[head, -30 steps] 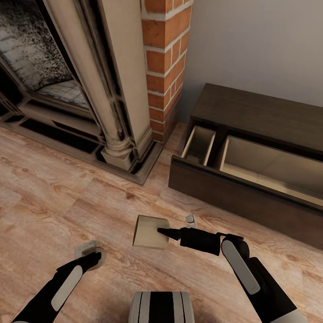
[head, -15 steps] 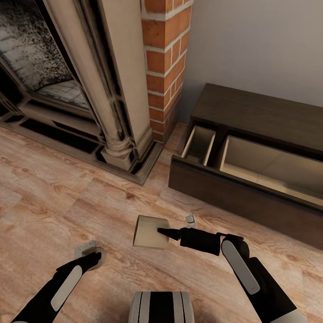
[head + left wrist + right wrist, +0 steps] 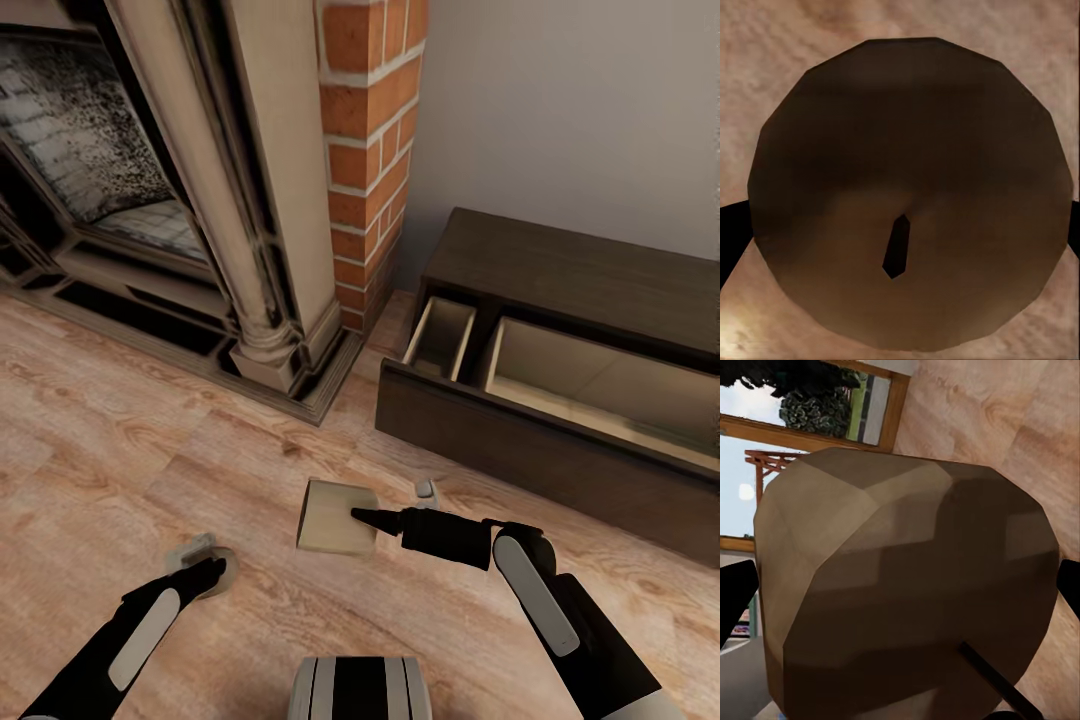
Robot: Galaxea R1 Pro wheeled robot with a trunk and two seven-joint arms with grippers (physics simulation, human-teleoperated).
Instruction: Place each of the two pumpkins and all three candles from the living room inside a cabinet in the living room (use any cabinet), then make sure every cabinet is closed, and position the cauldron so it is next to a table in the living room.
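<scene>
Each pincer apparently grips 1 candle [image 3: 338, 516] before open cabinet [image 3: 560, 400].

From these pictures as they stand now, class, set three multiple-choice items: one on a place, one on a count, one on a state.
1. Where does the cabinet stand?
A. right of the brick column
B. left of the fireplace
C. on a table

2. How many candles are held?
A. none
B. one
C. two

3. The cabinet's front is
A. shut
B. pulled out
C. missing

Answers:
1 A, it sits against the wall right of the bricks.
2 C, the left gripper and the right gripper each hold a candle.
3 B, the pale compartments show.
</scene>
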